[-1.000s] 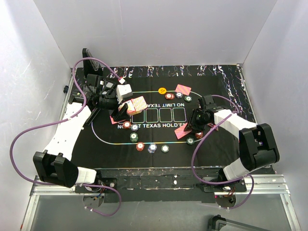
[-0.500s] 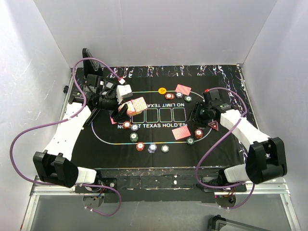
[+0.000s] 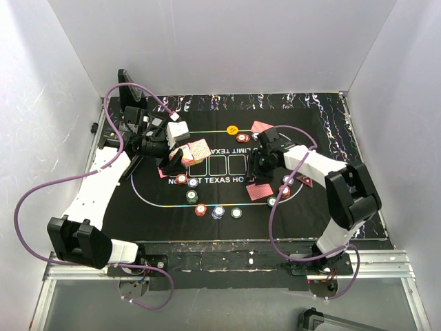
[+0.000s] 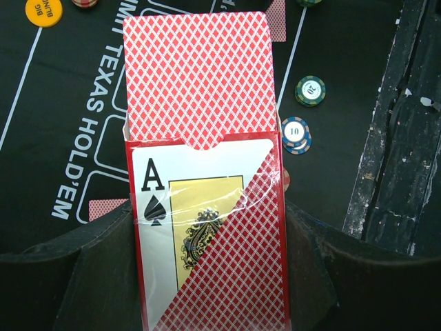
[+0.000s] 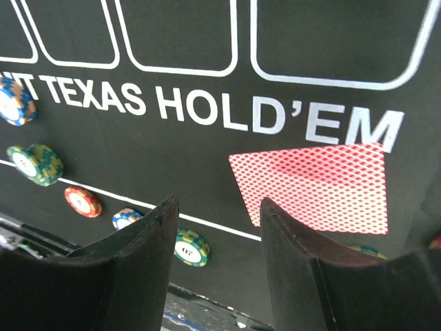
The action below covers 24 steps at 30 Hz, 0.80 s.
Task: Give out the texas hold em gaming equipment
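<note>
My left gripper [image 3: 180, 153] is shut on a red card box [image 4: 207, 227], held above the mat's left side. Red-backed playing cards [image 4: 196, 76] stick out of the box's open top. My right gripper [image 5: 217, 207] hangs open and empty over the mat's middle right, just left of a face-down card [image 5: 310, 186]. Poker chips lie in a row along the mat's near line: red [image 3: 200, 209], blue-white [image 3: 218, 212] and green [image 3: 236, 211]. A red chip [image 3: 284, 191] lies right of the card. The yellow disc [image 3: 232, 129] and another card [image 3: 262, 127] sit at the far side.
The black printed mat [image 3: 324, 138] covers the table between white walls. A black stand [image 3: 129, 93] rises at the far left corner. Purple cables loop from both arms. Another face-down card [image 4: 103, 207] lies under my left gripper.
My right gripper has opened wider and swung left from the mat's right side to the card near the centre, leaving a blue-white chip behind. The left arm has not moved.
</note>
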Tool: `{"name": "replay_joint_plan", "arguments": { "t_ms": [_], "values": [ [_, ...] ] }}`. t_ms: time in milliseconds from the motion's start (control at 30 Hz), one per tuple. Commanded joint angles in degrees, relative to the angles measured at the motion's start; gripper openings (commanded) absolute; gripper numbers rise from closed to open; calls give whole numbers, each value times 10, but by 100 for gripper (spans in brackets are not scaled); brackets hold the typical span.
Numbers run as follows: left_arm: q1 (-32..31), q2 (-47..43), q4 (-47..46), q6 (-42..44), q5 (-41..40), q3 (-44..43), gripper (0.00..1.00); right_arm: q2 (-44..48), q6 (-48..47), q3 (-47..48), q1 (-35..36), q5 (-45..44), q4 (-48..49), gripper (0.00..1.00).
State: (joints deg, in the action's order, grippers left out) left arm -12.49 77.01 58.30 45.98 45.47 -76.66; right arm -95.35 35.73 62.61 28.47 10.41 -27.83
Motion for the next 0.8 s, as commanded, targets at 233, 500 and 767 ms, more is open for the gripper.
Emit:
{"name": "replay_joint_plan", "arguments": {
  "t_ms": [233, 500, 767],
  "values": [
    [2, -31, -3, 0, 17, -18, 0, -62, -39, 52, 40, -58, 33, 58],
    [2, -33, -5, 3, 16, -16, 0, -81, -42, 34, 49, -72, 43, 58],
    [2, -34, -6, 3, 15, -16, 0, -59, -37, -7, 49, -88, 40, 59]
  ]
}}
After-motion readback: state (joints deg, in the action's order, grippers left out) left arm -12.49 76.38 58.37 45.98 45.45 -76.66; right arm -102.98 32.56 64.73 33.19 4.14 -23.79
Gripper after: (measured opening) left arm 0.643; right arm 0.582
